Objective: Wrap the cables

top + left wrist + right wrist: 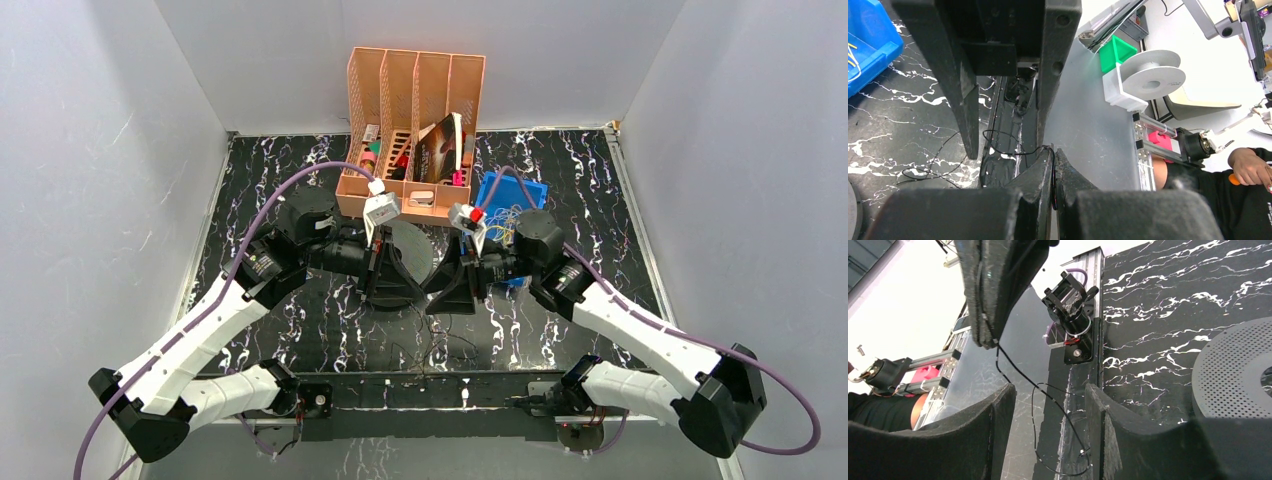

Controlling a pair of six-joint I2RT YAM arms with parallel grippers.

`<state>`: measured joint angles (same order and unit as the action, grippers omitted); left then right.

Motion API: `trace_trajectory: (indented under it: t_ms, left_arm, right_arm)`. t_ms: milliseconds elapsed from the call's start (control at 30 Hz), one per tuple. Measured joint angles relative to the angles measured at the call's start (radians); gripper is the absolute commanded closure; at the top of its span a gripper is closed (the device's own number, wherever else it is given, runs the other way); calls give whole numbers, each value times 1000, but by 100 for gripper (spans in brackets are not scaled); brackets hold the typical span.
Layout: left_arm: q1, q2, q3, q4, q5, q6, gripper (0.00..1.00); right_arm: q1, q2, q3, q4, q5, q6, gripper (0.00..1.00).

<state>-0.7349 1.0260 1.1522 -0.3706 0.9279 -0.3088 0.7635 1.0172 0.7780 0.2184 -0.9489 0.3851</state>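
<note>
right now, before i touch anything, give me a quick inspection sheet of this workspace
surface: black marbled table, loose thin strands near the front edge
job's things: thin black wire hanging from the left gripper; more thin wires in the blue bin; grey spool between the arms
clutter: orange file rack holding small items
grippers: left gripper shut on the thin black wire; right gripper open, facing it
cables: purple cords arching over both arms
surroundings: grey walls; a person beyond the table edge
</note>
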Motion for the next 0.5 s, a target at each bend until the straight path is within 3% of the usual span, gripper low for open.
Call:
trace_trajectory:
  t_ms: [133,300,367,500]
  left_arm:
    - [0,0,0,0,8,0,100]
    - [0,0,0,1,16,2,100]
    - [0,0,0,1,17,2,100]
    - [0,0,0,-1,17,3,97]
  right_arm:
    - [31,32,-1,13,12,-3,48]
    - [53,37,-2,26,20,-21,79]
    - [57,37,-2,29,23,-25,100]
    - [62,35,-3,23,32,-36,100]
